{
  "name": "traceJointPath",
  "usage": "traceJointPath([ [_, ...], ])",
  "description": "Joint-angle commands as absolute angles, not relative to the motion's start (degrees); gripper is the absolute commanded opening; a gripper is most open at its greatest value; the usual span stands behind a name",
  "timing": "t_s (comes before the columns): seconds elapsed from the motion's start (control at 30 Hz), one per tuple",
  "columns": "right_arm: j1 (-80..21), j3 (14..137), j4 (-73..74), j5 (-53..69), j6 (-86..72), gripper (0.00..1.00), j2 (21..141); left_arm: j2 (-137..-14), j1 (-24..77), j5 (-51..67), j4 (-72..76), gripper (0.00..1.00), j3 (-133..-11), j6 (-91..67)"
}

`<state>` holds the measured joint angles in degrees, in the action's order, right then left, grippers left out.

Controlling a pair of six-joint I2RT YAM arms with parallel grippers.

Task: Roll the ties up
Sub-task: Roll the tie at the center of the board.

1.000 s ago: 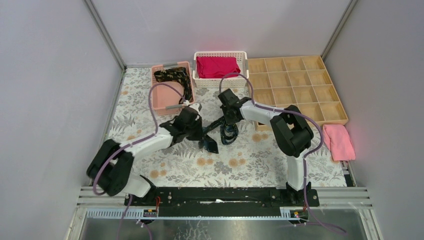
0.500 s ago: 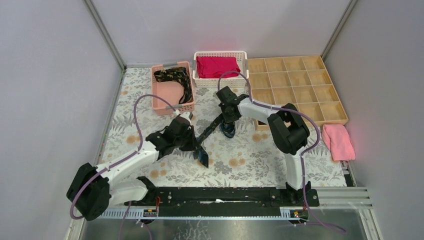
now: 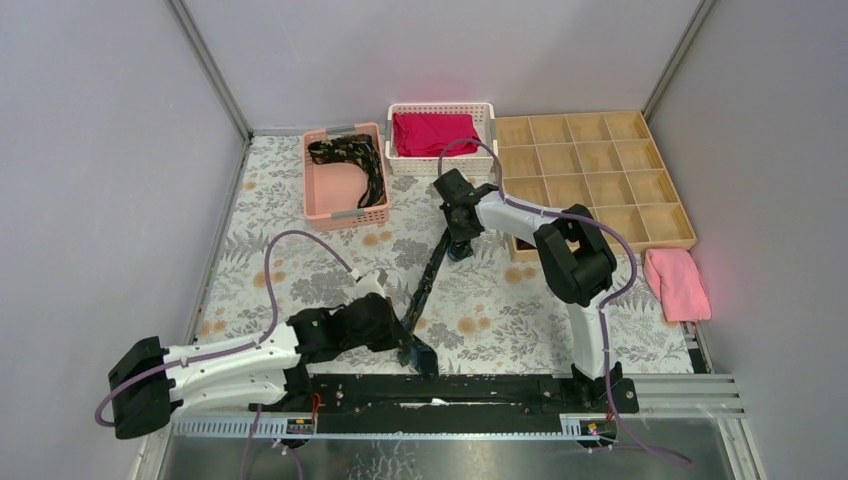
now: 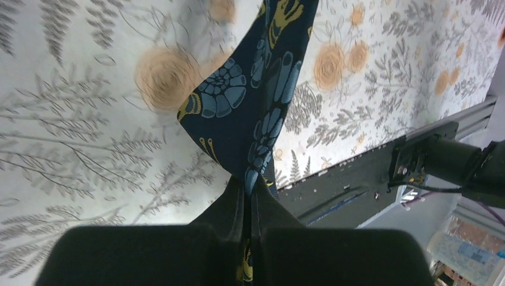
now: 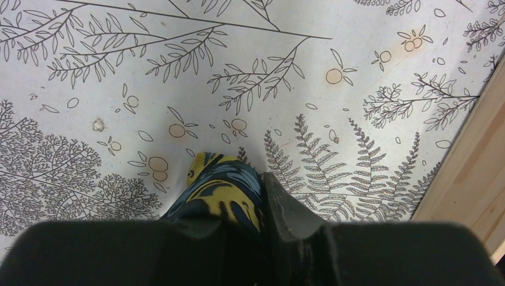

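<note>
Near the middle of the bench's [image 3: 262, 250] near edge: left gripper [image 3: 408, 346], jaws pressed together on the wide end of a blue-and-gold floral tie [image 3: 425, 290]. The wrist view shows the cloth folded where it enters the pinch. From there the tie runs as one straight strip toward the far edge. The rest of it is at mid-bench, gathered in the right gripper [image 3: 458, 246], with a folded loop poking out past the fingers just over the patterned cover.

Far-left corner: pink basket [image 3: 318, 205] holding a second tie [image 3: 352, 156], loose and uncoiled. Beside it at the far edge: white basket [image 3: 440, 165] with a folded red cloth [image 3: 434, 133]. Far-right corner: wooden compartment tray [image 3: 590, 170]. Right edge: pink towel [image 3: 677, 283], lying flat.
</note>
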<state>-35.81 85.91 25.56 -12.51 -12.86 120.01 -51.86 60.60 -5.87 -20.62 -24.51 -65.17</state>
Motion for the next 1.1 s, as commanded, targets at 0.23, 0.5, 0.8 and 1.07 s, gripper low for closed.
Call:
traceJointPath([
  [0.23,-29.6,85.1,27.8,-20.2,-13.3,0.26,125.8,-68.9,81.1,-12.3,-34.7,0.0,-27.2,-79.2],
  [0.5,-29.7,77.8,25.5,-14.6,-14.5,0.35,120.1,-83.7,80.9,-18.1,-30.2,0.0,-36.1,-73.7],
  [0.8,-33.7,76.1,23.9,-10.1,-16.0,0.33,120.2,-90.7,76.6,-19.2,-23.7,0.0,-47.8,-61.0],
  [1.07,-39.9,81.0,23.0,-1.2,-17.2,0.34,122.7,-91.7,72.1,-20.0,-12.6,0.04,-52.6,-49.2],
])
